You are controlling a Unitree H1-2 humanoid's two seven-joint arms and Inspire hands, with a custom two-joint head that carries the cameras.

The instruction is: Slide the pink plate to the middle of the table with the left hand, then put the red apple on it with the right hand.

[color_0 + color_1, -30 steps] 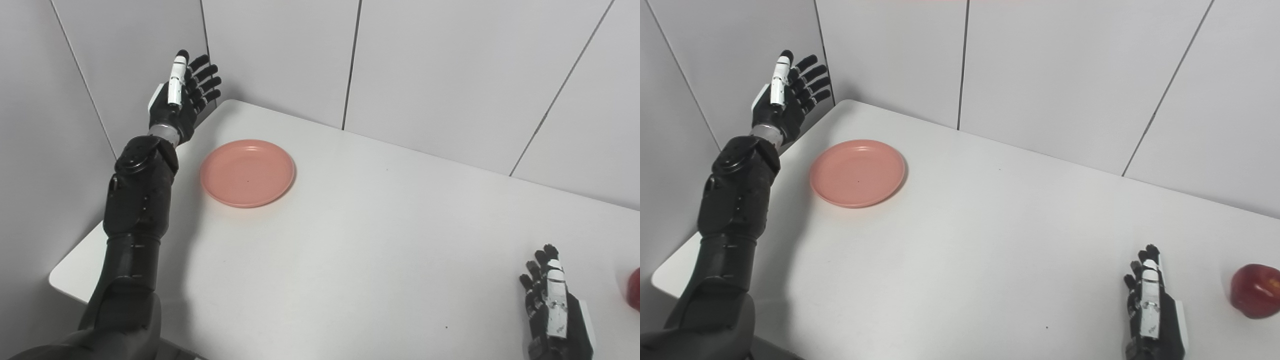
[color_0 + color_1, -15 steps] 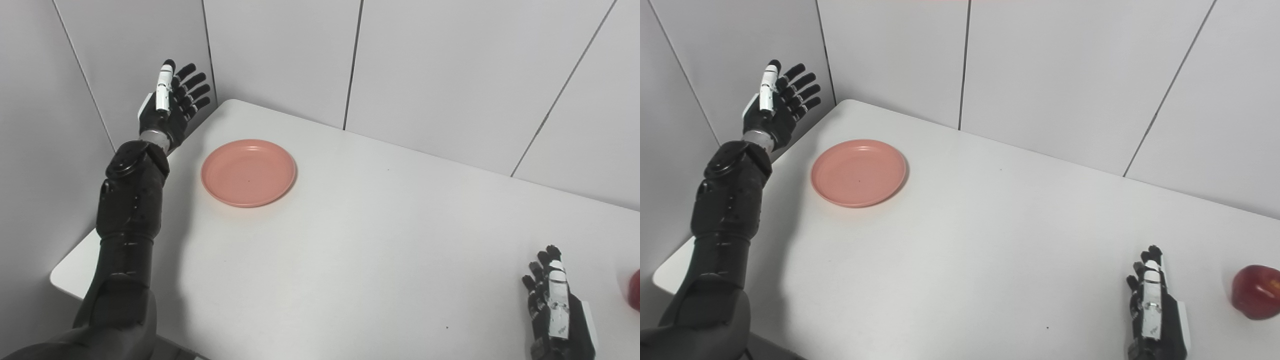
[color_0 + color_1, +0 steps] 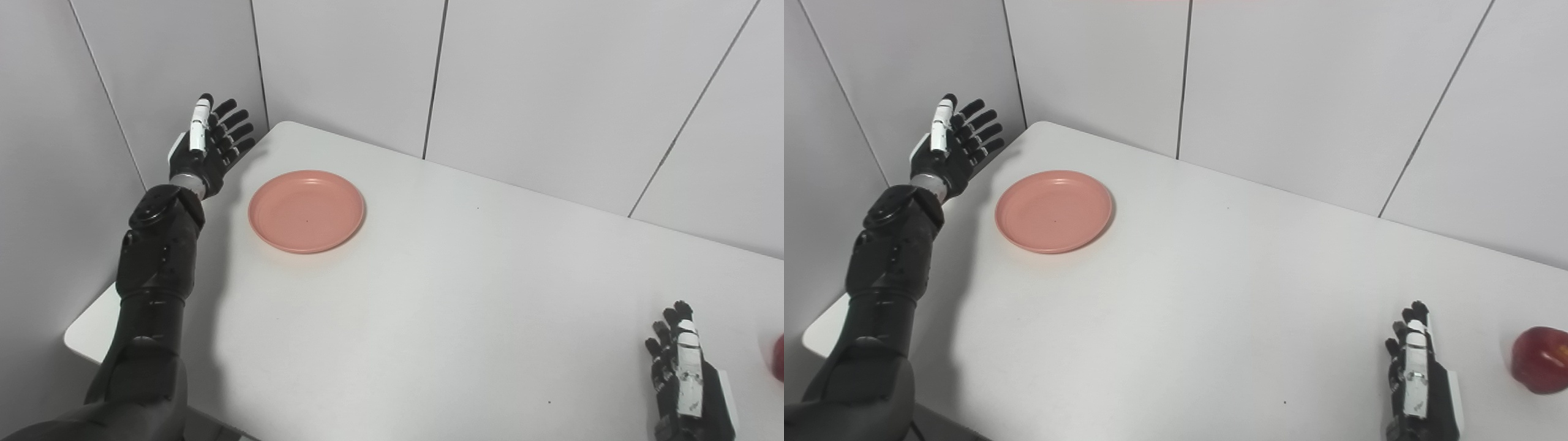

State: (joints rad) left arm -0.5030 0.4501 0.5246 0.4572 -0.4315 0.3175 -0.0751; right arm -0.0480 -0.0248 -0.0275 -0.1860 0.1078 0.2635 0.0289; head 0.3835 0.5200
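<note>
Status: 0 of 2 steps done.
I see the pink plate at the table's far-left corner, untouched; my left hand hovers beside it, fingers spread, empty. The red apple sits beside my right hand, fingers apart, idle.

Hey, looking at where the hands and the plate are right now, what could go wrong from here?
1. The left hand is raised and open beside the wall at the table's far left corner, apart from the pink plate; coming down it could brush the wall or catch the rim and tip the plate instead of sliding it.
2. The red apple sits near the table's right side, beyond the open right hand; a clumsy reach might roll it off.
</note>
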